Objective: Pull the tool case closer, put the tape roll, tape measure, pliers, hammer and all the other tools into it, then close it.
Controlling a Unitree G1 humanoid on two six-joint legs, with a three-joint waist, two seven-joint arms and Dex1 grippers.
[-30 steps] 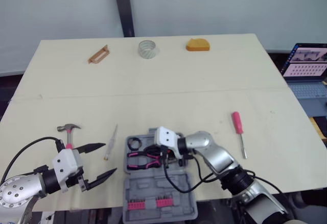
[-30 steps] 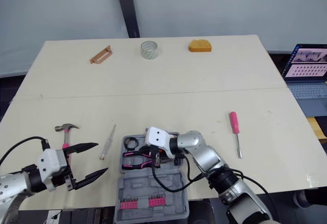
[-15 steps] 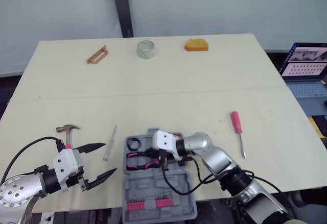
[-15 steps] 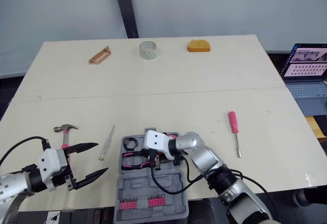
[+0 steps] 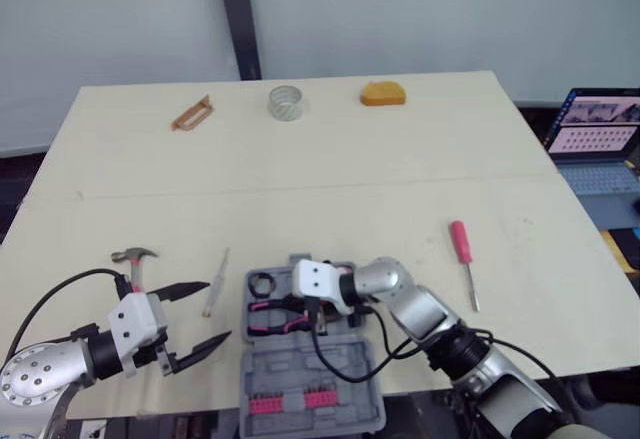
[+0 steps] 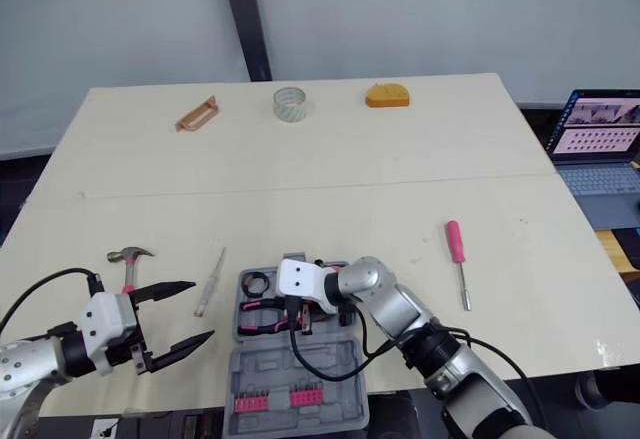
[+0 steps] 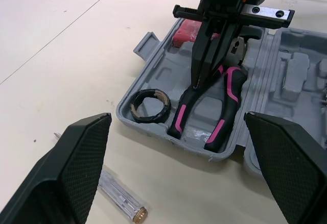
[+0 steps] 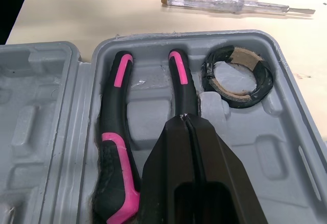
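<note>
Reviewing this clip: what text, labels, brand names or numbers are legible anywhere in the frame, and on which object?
No text can be read in any view.
Laptop screen: rows of small marks, too small to read.
Tool case, pliers, clear tape roll, red screwdriver: no label, brand or number visible.

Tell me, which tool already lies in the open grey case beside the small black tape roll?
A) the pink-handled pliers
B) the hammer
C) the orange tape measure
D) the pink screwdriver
A: the pliers lie in the tool case next to the tape roll, while the hammer, screwdriver and tape measure sit out on the table.
</note>
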